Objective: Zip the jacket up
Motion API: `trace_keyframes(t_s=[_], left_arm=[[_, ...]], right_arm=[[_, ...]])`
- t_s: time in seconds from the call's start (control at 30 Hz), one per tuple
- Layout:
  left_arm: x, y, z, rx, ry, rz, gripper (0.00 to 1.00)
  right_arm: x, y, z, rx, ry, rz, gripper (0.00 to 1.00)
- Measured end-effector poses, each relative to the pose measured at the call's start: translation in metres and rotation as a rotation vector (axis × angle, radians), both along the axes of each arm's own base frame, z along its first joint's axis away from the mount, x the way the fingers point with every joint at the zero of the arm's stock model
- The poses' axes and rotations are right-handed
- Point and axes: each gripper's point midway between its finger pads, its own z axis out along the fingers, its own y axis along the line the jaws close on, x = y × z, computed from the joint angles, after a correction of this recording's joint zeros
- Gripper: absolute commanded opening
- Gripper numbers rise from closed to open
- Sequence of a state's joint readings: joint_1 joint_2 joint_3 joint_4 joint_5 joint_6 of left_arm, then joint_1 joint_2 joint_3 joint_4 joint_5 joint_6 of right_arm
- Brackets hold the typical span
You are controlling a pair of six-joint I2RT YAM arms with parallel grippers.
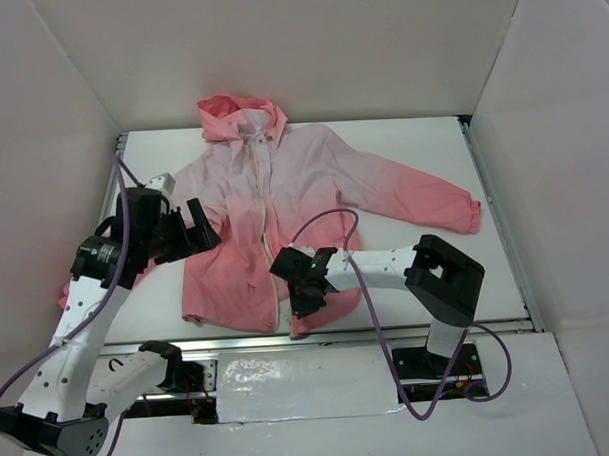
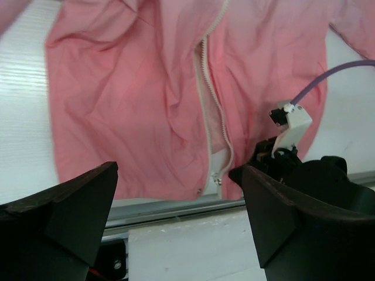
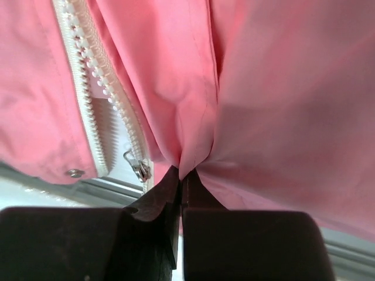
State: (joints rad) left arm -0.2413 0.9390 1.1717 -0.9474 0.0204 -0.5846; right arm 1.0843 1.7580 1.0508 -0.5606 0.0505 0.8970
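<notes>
we see the jacket (image 1: 284,209) lying flat and front-up on the white counter (image 1: 422,144), its hood (image 1: 241,115) toward the far wall, its coral hem toward the arms, and one sleeve (image 1: 424,199) stretched out to the right. the pale zipper (image 2: 206,88) runs down the middle of the front, and near the hem its two rows of teeth stand apart with white showing between them. the small metal slider (image 3: 139,168) sits at the very bottom of one row, close to the hem edge, and a round snap (image 3: 74,172) lies on the other side of the opening. the right gripper (image 3: 180,175) is down at the hem just beside the slider, its jaws pressed together on a pinched-up fold of the pink fabric, not on the slider itself. the left gripper (image 2: 174,175) hangs above the jacket's left side with its jaws spread wide and nothing between them. a purple cable (image 1: 334,222) loops from the right arm over the lower front of the jacket.
</notes>
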Motion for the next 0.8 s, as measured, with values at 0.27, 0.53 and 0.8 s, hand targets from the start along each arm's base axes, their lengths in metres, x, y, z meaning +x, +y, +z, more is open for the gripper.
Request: trace_keyframes(t_s=[0.27,0.53,0.8], left_arm=[[-0.01,-0.065,-0.05,-0.326,0.086,-0.199,0.94],[0.002,-0.119,-0.052,-0.579,0.068,-0.394,0.76],[0.008,-0.163,-0.064,-0.634,0.089,-0.539,0.78]], right_arm=[[0.017,-0.011,0.04,0.173,-0.063,-0.071,0.0],[0.043,0.003,0.133,0.454,-0.26,-0.084,0.0],[0.041,0.002,0.13,0.441,-0.265,-0.032,0.0]])
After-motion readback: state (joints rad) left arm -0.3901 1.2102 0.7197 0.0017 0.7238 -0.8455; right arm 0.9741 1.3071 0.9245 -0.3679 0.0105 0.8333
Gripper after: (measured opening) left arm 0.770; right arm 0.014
